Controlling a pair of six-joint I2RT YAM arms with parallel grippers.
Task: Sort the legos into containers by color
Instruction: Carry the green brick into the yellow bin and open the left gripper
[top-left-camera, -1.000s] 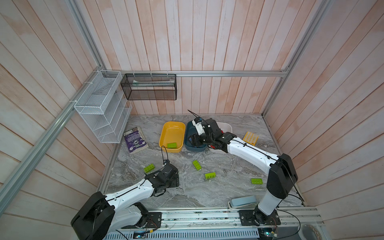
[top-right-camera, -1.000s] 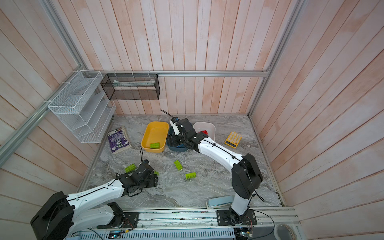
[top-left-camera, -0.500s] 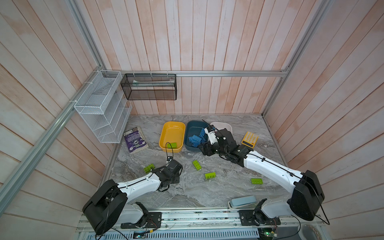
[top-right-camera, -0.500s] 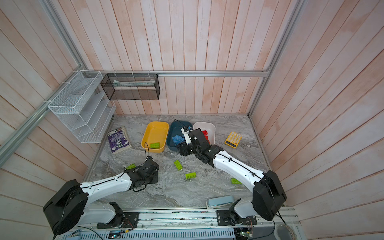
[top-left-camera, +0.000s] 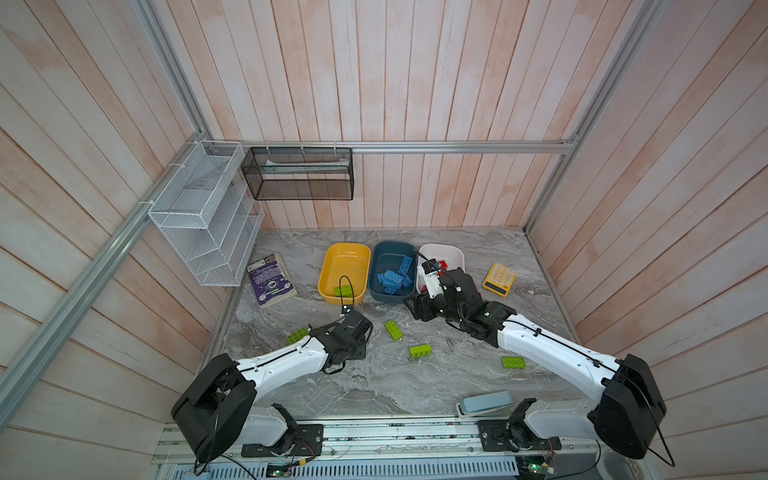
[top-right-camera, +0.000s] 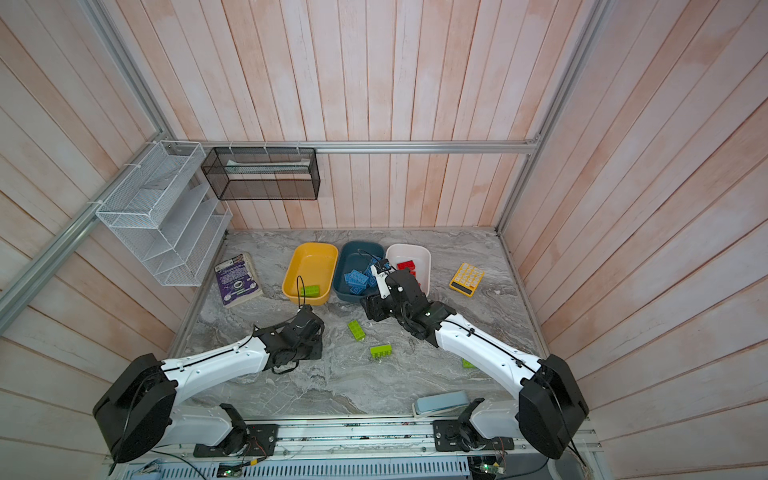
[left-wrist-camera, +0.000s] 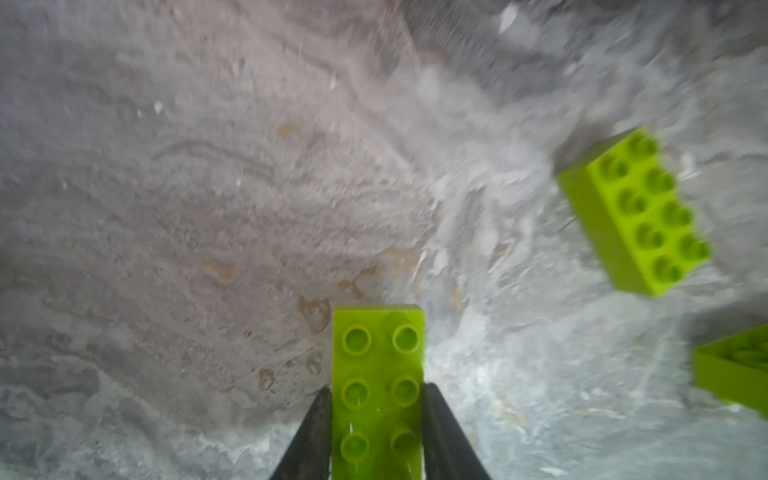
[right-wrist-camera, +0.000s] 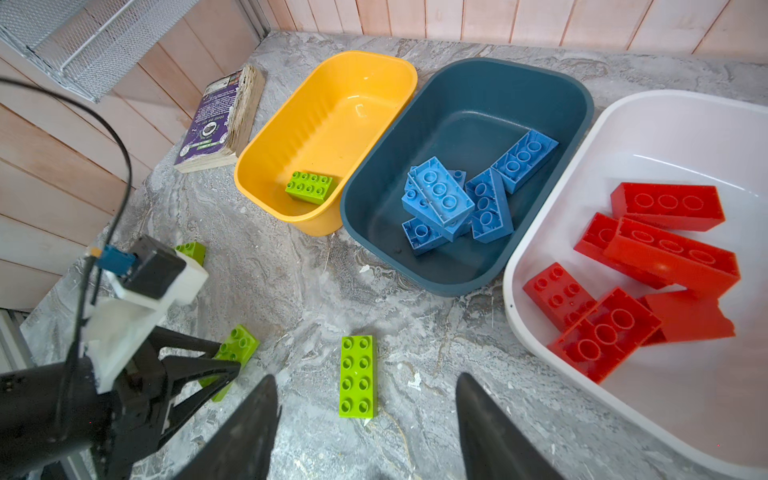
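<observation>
On the marbled bench (top-left-camera: 374, 386), toward its left front, a lime green brick (left-wrist-camera: 378, 365) is pinched by the left gripper (left-wrist-camera: 378, 390). Its two dark fingers (left-wrist-camera: 320, 424) press against the brick's long sides, and the studs face the wrist camera. Whether the brick rests on the surface or hangs just clear of it cannot be told.

Toward the middle, the right gripper (right-wrist-camera: 365, 386) hovers empty just in front of the teal tub (right-wrist-camera: 498, 66), its jaws spread wide. A second green brick (right-wrist-camera: 356, 376) lies flat on the bench in the gap ahead of the fingers, touching neither.

A third green brick (top-left-camera: 420, 351) lies near it on its side. A fourth green brick (top-left-camera: 513, 362) lies beside the right arm, and a fifth green brick (top-left-camera: 299, 333) lies just beside the left arm.

Along the back stand three tubs in a row, close side by side. The yellow tub (right-wrist-camera: 332, 83) holds a single green brick (right-wrist-camera: 309, 188). The teal tub holds a heap of blue bricks (right-wrist-camera: 449, 199), and the white tub (right-wrist-camera: 665, 124) a pile of red bricks (right-wrist-camera: 665, 249).

A worn book (top-left-camera: 270, 280) lies left of the tubs and a yellow calculator (top-left-camera: 500, 279) to their right. A pale blue stapler (top-left-camera: 484, 403) sits at the bench's front edge.
</observation>
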